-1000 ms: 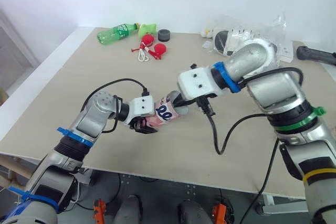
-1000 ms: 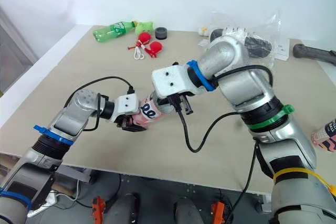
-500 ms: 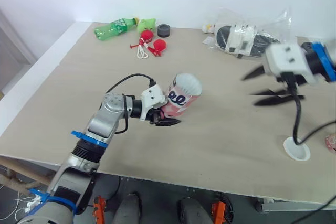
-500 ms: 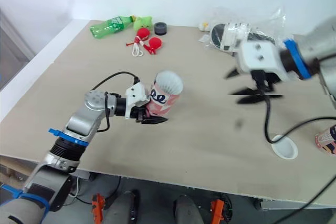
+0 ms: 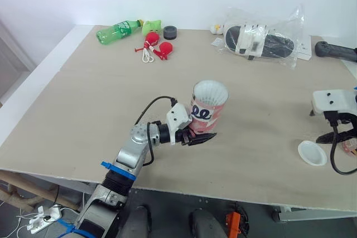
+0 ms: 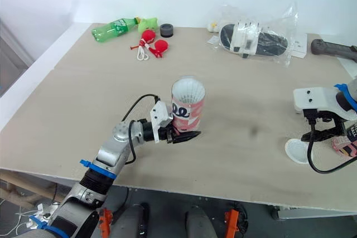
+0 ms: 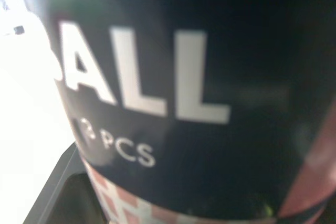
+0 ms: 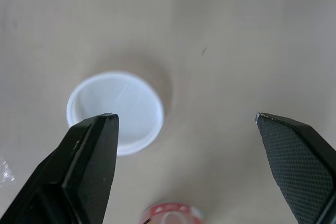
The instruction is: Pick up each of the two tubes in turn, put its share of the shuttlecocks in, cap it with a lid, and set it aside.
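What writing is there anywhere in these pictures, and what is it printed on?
"ALL": big white letters on the dark label of the tube, seen from the left wrist; more lettering above is cut off.
"3 PCS": small white print just below, on the same label.
Dark looped letters on the tube's white band, head views: perhaps "ee", not sure.
Label of the green bottle: too small to read.
Contents of the plastic bag: nothing legible.
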`<state>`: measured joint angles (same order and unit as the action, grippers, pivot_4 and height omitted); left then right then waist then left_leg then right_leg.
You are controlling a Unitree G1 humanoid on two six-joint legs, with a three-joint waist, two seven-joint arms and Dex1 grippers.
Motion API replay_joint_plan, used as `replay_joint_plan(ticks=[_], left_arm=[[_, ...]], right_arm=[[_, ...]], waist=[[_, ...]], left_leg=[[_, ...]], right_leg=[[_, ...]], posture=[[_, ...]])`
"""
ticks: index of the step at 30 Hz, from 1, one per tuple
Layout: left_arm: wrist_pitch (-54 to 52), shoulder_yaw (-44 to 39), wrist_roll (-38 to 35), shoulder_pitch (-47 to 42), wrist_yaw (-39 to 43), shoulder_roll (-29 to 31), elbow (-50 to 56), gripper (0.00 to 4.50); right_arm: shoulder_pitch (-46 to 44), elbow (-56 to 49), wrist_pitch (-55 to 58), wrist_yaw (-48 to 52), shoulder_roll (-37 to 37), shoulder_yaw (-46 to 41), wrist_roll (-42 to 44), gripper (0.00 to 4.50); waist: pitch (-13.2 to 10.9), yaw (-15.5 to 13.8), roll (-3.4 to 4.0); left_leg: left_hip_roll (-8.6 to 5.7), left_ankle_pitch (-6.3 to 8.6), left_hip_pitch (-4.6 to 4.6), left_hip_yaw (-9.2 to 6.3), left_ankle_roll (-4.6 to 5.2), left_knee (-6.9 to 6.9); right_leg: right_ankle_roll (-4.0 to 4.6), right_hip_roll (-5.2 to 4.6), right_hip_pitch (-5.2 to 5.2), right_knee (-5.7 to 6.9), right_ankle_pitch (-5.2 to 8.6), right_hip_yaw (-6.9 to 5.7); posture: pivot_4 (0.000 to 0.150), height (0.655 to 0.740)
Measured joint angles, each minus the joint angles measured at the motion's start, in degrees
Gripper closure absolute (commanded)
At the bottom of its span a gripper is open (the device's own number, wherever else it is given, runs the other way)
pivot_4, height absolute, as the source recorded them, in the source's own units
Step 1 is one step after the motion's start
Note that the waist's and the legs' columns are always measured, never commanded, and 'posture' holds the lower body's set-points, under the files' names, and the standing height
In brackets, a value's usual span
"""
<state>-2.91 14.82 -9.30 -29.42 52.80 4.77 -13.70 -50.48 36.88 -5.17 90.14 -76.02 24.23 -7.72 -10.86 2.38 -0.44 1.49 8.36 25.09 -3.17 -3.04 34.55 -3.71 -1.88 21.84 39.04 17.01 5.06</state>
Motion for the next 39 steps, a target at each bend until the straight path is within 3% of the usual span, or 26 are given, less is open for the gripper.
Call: replay_joint_plan(ticks=[15, 18, 19, 24, 25, 26, 27, 28, 35, 39], left_arm=[[6.0, 0.0, 0.1, 1.9, -1.3, -1.7, -7.0, 1.43], [6.4, 0.0, 0.2, 1.9, -1.3, -1.7, -7.2, 1.43], [6.4, 0.0, 0.3, 1.9, -1.3, -1.6, -7.2, 1.43], [6.7, 0.0, 0.3, 1.9, -1.3, -1.6, -7.8, 1.43], [6.8, 0.0, 0.3, 1.9, -1.4, -1.6, -7.8, 1.43], [6.8, 0.0, 0.3, 1.9, -1.4, -1.6, -7.9, 1.43], [6.8, 0.0, 0.3, 1.9, -1.6, -1.6, -7.9, 1.43], [6.8, 0.0, 0.3, 1.9, -1.8, -1.6, -7.9, 1.43], [6.9, 0.0, 0.3, 1.9, -2.2, -1.6, -8.0, 1.43], [7.1, 0.1, 0.3, 1.7, -2.3, -1.7, -8.3, 1.43]], right_arm=[[-0.2, 14.9, -1.7, -0.5, 9.1, 0.0, -6.4, 0.02], [-0.7, 16.8, -2.3, -1.1, 9.9, -0.4, -7.2, 0.59], [-0.9, 17.5, -2.5, -1.6, 10.2, -0.5, -7.5, 1.16], [-2.0, 20.6, -2.3, -1.5, 11.2, -1.7, -8.4, 2.82], [-2.1, 21.0, -2.3, -1.3, 11.4, -1.9, -8.5, 3.44], [-2.1, 21.1, -2.3, -1.2, 11.4, -1.9, -8.5, 3.64], [-2.2, 21.3, -2.3, -1.2, 11.5, -2.1, -8.8, 4.22], [-2.3, 21.5, -2.3, -1.1, 11.5, -2.3, -9.0, 4.47], [-2.3, 20.0, -2.4, -0.2, 11.5, -2.4, -8.6, 4.47], [-1.3, 5.8, 0.6, 0.0, 6.5, 0.9, 1.4, 4.47]], waist=[[0.0, 0.2, 0.1], [0.0, 0.2, 0.06], [0.0, 0.2, 0.06], [0.0, 0.2, 0.06], [0.0, 0.2, 0.05], [0.0, 0.2, 0.04], [0.0, 0.2, 0.04], [0.0, 0.2, 0.04], [0.0, 0.2, 0.05], [0.1, 0.3, 0.35]], left_leg=[[-0.06, -0.17, -0.05, -0.05, -0.28, 0.01], [-0.06, -0.18, -0.31, -0.09, -0.29, 0.02], [-0.07, -0.18, -0.4, -0.09, -0.29, 0.01], [-0.07, -0.2, -0.44, -0.16, -0.32, 0.01], [-0.07, -0.2, -0.44, -0.16, -0.32, 0.01], [-0.07, -0.2, -0.45, -0.16, -0.32, 0.01], [-0.07, -0.2, -0.45, -0.16, -0.33, 0.01], [-0.07, -0.2, -0.45, -0.16, -0.33, 0.01], [-0.07, -0.22, -0.46, -0.16, -0.35, 0.01], [-0.13, -0.22, -0.46, -0.12, -0.36, -0.04]], right_leg=[[-0.1, -0.02, -0.1, 0.0, -0.08, 0.01], [-0.1, -0.02, -0.44, -0.02, -0.08, -0.04], [-0.11, -0.02, -0.55, -0.02, -0.07, -0.03], [-0.11, -0.02, -0.62, -0.02, -0.07, -0.1], [-0.11, -0.02, -0.63, -0.03, -0.07, -0.11], [-0.11, -0.02, -0.63, -0.03, -0.07, -0.11], [-0.11, -0.02, -0.64, -0.02, -0.07, -0.11], [-0.1, -0.02, -0.65, -0.02, -0.07, -0.12], [-0.1, -0.02, -0.64, -0.02, -0.08, -0.1], [-0.16, -0.04, -0.6, -0.02, -0.06, 0.0]], posture=[[0.15, 0.74], [0.15, 0.74], [0.15, 0.74], [0.15, 0.74], [0.15, 0.74], [0.15, 0.74], [0.15, 0.74], [0.15, 0.74], [0.15, 0.74], [0.15, 0.74]])
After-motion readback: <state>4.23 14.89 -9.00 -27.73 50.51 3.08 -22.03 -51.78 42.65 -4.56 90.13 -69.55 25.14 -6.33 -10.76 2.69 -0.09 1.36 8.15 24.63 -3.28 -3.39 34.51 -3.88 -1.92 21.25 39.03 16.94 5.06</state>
